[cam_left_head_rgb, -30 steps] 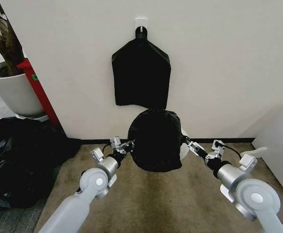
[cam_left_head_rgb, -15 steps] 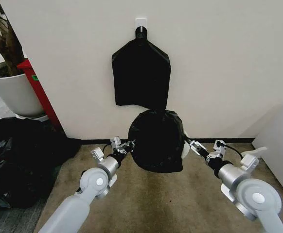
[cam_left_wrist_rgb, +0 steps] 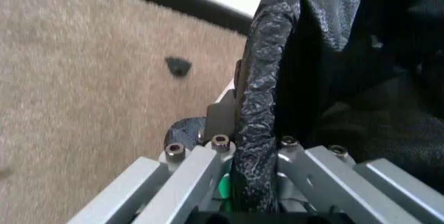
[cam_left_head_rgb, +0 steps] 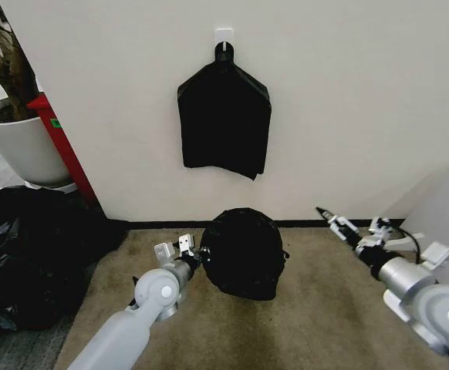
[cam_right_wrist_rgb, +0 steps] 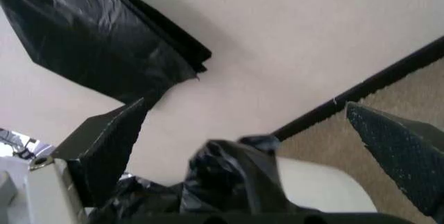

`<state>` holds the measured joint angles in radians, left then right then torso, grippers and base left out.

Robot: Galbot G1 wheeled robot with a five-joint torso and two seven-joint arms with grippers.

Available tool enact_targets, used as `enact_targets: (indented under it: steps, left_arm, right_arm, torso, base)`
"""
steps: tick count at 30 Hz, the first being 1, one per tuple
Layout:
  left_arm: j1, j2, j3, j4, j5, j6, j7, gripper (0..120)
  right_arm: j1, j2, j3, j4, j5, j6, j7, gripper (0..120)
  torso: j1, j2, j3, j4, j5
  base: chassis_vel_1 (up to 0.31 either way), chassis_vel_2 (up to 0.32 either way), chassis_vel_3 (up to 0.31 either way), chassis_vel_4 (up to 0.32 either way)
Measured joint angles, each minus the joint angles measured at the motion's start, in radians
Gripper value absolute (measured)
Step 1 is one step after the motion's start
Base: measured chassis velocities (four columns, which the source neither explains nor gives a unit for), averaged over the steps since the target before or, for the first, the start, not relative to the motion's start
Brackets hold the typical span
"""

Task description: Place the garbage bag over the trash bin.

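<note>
Your left gripper [cam_left_head_rgb: 194, 252] reaches low over the carpet [cam_left_head_rgb: 309, 308], clamped on the garbage bag [cam_left_head_rgb: 244, 250] at its left edge; the plastic runs between the fingers [cam_left_wrist_rgb: 208, 125]. The bag covers the trash bin [cam_right_wrist_rgb: 315, 185], sitting near the wall. Your right gripper [cam_left_head_rgb: 326, 216] is spread wide, apart from the bag on its right, raised, holding nothing.

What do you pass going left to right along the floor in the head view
Heap of black bags → left claw, shut on the garbage bag's edge → garbage bag covering the trash bin → right claw, open and off to the side → white cabinet.
</note>
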<state>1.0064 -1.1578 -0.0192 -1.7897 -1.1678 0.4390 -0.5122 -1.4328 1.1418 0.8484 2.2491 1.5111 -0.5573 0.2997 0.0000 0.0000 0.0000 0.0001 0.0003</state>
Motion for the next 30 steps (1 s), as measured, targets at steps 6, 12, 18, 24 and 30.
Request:
enact_targets:
  steps: [6, 12, 18, 24, 30]
  left_arm:
    - [-0.039, -0.025, 0.061, -0.001, 0.001, 0.053, -0.112, 2]
    - [-0.055, -0.034, 0.105, -0.002, 0.006, 0.061, -0.135, 2]
    - [-0.055, -0.044, 0.125, 0.026, 0.011, 0.061, -0.142, 2]
    - [-0.054, -0.043, 0.136, 0.028, 0.028, 0.067, -0.165, 2]
    - [-0.054, -0.041, 0.141, 0.021, 0.035, 0.056, -0.132, 20]
  right_arm:
    - [-0.007, 0.025, -0.025, -0.001, -0.045, 0.01, 0.0, 100]
    - [-0.006, 0.038, -0.053, -0.011, -0.077, 0.017, -0.002, 100]
    - [-0.005, 0.046, -0.067, -0.011, -0.092, 0.023, -0.002, 100]
    - [-0.002, 0.05, -0.065, -0.009, -0.094, 0.033, 0.001, 100]
    - [0.006, 0.061, -0.076, 0.007, -0.093, 0.033, 0.004, 100]
  torso:
    - [0.0, 0.0, 0.0, -0.0003, 0.0001]
    - [0.0, 0.0, 0.0, -0.0002, -0.0002]
    - [0.0, 0.0, 0.0, 0.0, -0.0003]
    - [0.0, 0.0, 0.0, -0.0001, -0.0003]
    - [0.0, 0.0, 0.0, 0.0, -0.0005]
  base:
    - [0.0, 0.0, 0.0, 0.0]
    - [0.0, 0.0, 0.0, 0.0]
    - [0.0, 0.0, 0.0, 0.0]
    - [0.0, 0.0, 0.0, 0.0]
    - [0.0, 0.0, 0.0, 0.0]
